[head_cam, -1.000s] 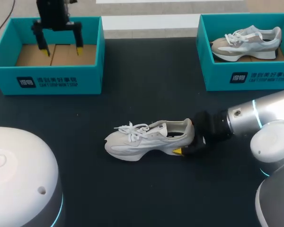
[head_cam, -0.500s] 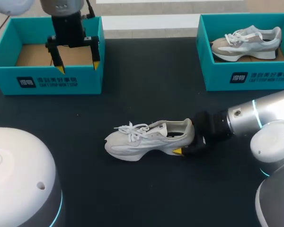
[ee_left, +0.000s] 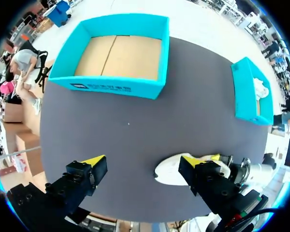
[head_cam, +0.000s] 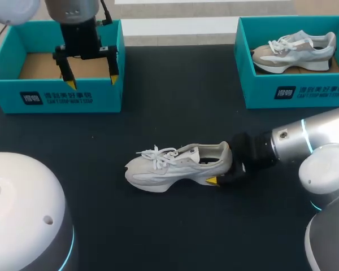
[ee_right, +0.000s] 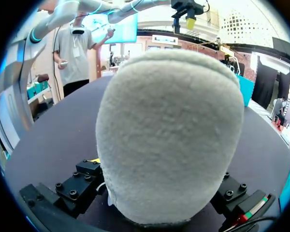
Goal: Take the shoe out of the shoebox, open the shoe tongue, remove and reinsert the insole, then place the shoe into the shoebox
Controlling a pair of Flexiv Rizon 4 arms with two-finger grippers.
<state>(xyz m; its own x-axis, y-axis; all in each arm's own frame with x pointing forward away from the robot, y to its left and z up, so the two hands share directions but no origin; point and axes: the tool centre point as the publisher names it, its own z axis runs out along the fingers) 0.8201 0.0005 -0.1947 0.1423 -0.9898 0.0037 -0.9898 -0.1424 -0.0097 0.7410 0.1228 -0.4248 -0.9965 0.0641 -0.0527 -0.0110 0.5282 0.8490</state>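
A white lace-up shoe (head_cam: pixel 175 164) lies on its sole in the middle of the black table, toe pointing left. My right gripper (head_cam: pixel 220 165) comes in from the right and is shut on its heel, one finger on each side. Only the near yellow tip shows in the head view. In the right wrist view the fuzzy heel (ee_right: pixel 169 135) fills the gap between that gripper's (ee_right: pixel 159 188) fingers. My left gripper (head_cam: pixel 87 73) hangs open and empty, high over the front of the empty teal shoebox (head_cam: pixel 56 96). In the left wrist view, the shoe (ee_left: pixel 171 171) lies far below that gripper (ee_left: pixel 142 162).
A second teal shoebox (head_cam: pixel 294 93) at the back right holds another pale shoe (head_cam: pixel 294 51). The empty box (ee_left: pixel 116 87) stands at the back left. Bare black tabletop (head_cam: pixel 175 101) lies between the boxes and around the shoe.
My left gripper has swung from over the back of the empty box to the right and toward its front wall, then nearly stopped. The right gripper and shoe have not moved.
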